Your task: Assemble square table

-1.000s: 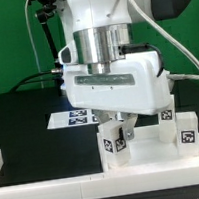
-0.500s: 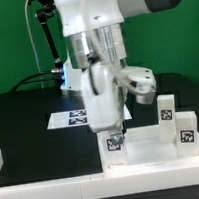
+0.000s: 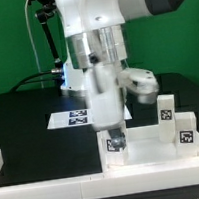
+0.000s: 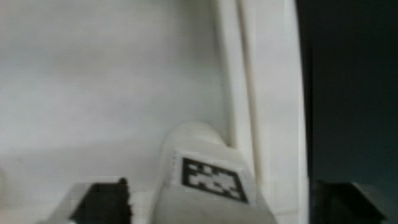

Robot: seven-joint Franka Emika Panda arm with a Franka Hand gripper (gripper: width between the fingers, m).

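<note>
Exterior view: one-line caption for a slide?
Gripper down over a tagged leg post at the square table panel corner; two more posts stand to the right.

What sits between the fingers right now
In the wrist view, a tagged white leg post sits between the two dark fingers, upright on the white square panel.

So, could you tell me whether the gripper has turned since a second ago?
Yes. The gripper has rotated about its vertical axis: its broad face was towards the camera, now its narrow side. It remains above the same leg post, in front of the marker board.

White tagged legs (image 3: 115,144) upright on square panel (image 3: 154,149)
</note>
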